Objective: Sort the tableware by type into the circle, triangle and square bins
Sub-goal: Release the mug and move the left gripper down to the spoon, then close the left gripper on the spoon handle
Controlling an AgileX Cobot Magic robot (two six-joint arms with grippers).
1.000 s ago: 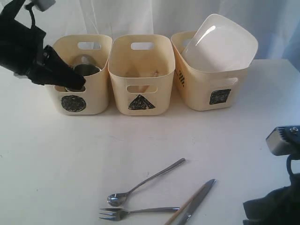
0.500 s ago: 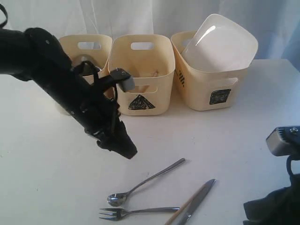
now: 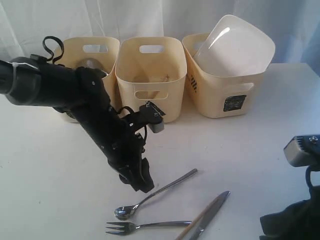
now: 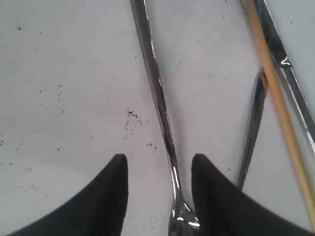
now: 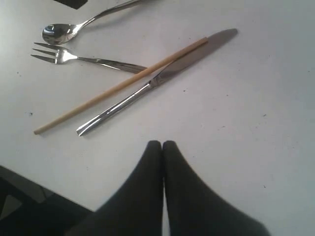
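My left gripper (image 4: 158, 160) is open and low over the table, with the steel spoon's handle (image 4: 157, 93) running between its fingers and not pinched. In the exterior view this gripper (image 3: 142, 184) sits just above the spoon (image 3: 150, 198). Fork (image 3: 145, 226), knife (image 3: 212, 212) and one wooden chopstick (image 5: 123, 86) lie beside it. My right gripper (image 5: 162, 145) is shut and empty, near the table's front edge, short of the knife (image 5: 162, 78). The large white plate (image 3: 235, 45) leans in the square bin (image 3: 220, 90). A steel mug (image 3: 90, 64) shows in the left bin (image 3: 107, 55).
The triangle bin (image 3: 150, 70) stands in the middle of the row, with my left arm (image 3: 75, 92) crossing in front of it and of the left bin, hiding their marks. The right arm's dark bulk (image 3: 287, 220) fills the front right corner.
My left arm has swung from the left bin down and forward to the cutlery, and its open gripper now straddles the spoon's handle. The right arm and the cutlery have not moved.
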